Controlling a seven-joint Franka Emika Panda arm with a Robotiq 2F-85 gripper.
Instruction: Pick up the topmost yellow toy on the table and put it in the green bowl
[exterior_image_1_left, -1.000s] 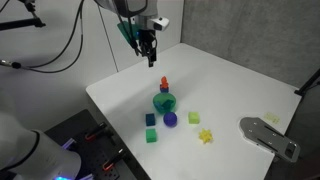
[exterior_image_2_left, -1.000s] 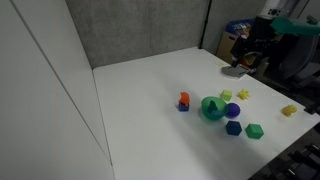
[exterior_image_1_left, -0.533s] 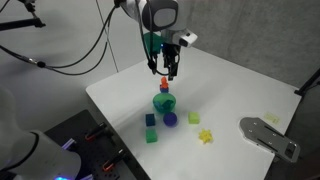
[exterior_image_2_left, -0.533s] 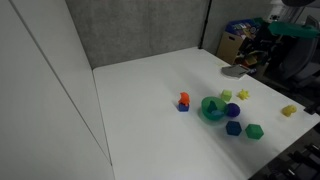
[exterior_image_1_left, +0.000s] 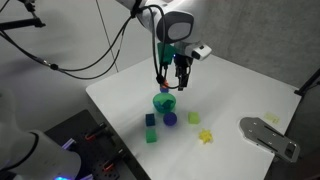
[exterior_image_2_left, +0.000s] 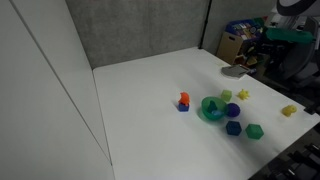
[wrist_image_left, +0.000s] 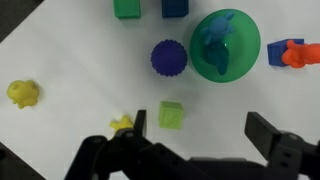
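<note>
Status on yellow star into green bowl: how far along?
Done: nothing yet. The yellow star toy lies on the table beside the pale cube, outside the green bowl. In hand: nothing; the hand hangs open above the table. Left: grasp the star, carry it to the bowl, release.

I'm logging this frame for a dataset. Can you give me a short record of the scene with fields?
tool: open, empty, above the table, near the green bowl
yellow star toy: on the table, beside the pale green cube, untouched
green bowl: upright on table, purple ball next to it
other yellow toy: apart from the cluster
</note>
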